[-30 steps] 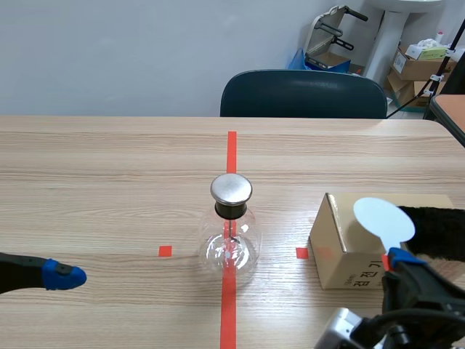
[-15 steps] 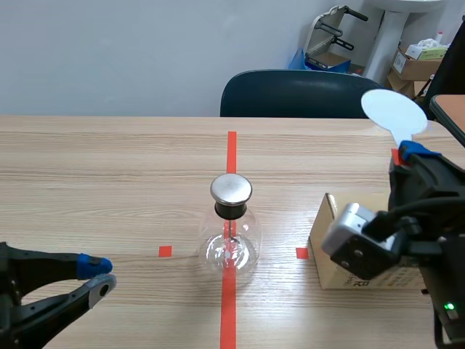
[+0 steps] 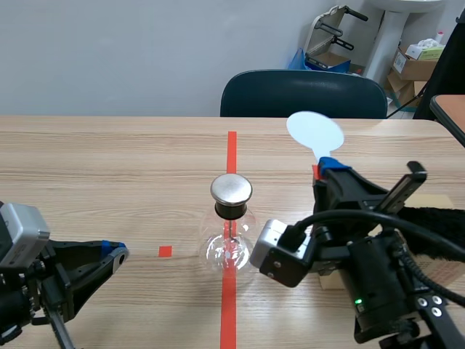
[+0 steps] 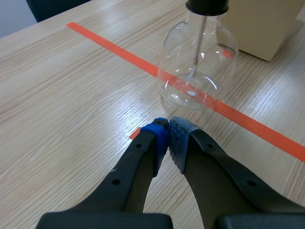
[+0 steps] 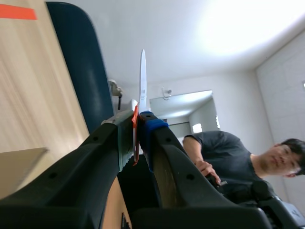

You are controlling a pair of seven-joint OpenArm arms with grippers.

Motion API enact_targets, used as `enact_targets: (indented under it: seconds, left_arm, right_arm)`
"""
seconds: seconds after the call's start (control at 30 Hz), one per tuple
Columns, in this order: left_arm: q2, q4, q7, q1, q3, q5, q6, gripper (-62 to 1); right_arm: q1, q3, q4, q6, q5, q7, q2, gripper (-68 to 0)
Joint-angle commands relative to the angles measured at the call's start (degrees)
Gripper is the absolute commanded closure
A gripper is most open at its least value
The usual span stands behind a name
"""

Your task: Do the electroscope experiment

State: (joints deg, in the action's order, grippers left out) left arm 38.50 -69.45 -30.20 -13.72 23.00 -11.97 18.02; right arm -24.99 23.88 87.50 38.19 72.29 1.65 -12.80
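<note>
The electroscope, a clear glass flask [image 3: 231, 243] with a round metal cap [image 3: 231, 189], stands on the orange tape line at the table's middle. My right gripper [image 3: 325, 169] is shut on the orange-red handle of a white disc paddle [image 3: 314, 131], held level to the right of the cap and above it. In the right wrist view the paddle [image 5: 142, 76] shows edge-on between the right gripper's [image 5: 138, 120] pads. My left gripper [image 3: 114, 253] is shut on nothing, low over the table left of the flask. Its tips [image 4: 167, 131] meet a short way before the flask [image 4: 198, 67].
A cardboard box [image 4: 259, 24] stands right of the flask, mostly hidden behind my right arm in the scene view. A strip of black fur [image 3: 439, 222] lies on it. A dark chair [image 3: 304, 94] stands at the far edge. A person [image 5: 224, 162] appears in the right wrist view.
My right arm has lifted the paddle from beside the box and carried it left toward the flask. My left gripper has shut and moved a little to the right.
</note>
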Motion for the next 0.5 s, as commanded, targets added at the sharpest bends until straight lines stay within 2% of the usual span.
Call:
enact_targets:
  seconds: [0.0,0.23,0.4,0.47]
  left_arm:
    - [-0.46,-0.17,-0.83,0.66,0.42,-0.42,-0.02,-4.0]
    - [-3.02,5.07,-0.85,4.24,3.67,0.66,-0.79,-4.0]
    - [-4.81,8.20,-0.85,5.99,5.86,0.92,-1.03,-3.9]
    - [-5.38,8.98,-0.90,6.29,6.58,1.14,-2.10,-3.3]
  right_arm:
    - [1.03,0.20,-0.24,0.96,0.39,-0.52,0.20,-1.1]
    - [1.16,1.31,-4.31,1.64,3.26,-2.43,1.70,-1.1]
    - [1.16,1.31,-4.48,1.90,4.02,-3.54,1.70,-1.1]
    - [1.11,1.31,-4.48,1.90,4.66,-3.93,1.70,-1.1]
